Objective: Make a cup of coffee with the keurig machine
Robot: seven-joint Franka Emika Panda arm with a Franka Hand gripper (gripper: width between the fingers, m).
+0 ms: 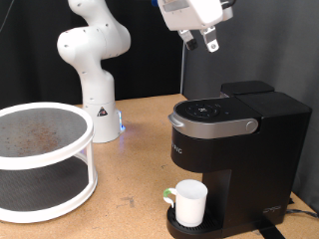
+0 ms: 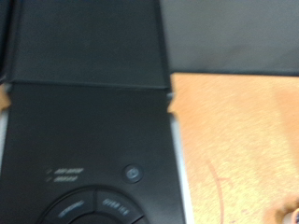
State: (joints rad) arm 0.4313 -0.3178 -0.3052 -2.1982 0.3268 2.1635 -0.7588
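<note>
The end effector (image 1: 207,42) hangs high above the keurig machine (image 1: 231,149), holding nothing; its fingers look slightly parted, though blur hampers certainty; the cup (image 1: 188,202), light, rigid, breakable ceramic, best taken by rim or handle, stands on the machine's drip base.

Keurig machine (image 1: 234,149): lid button labels and front lettering blurred, unreadable.
</note>
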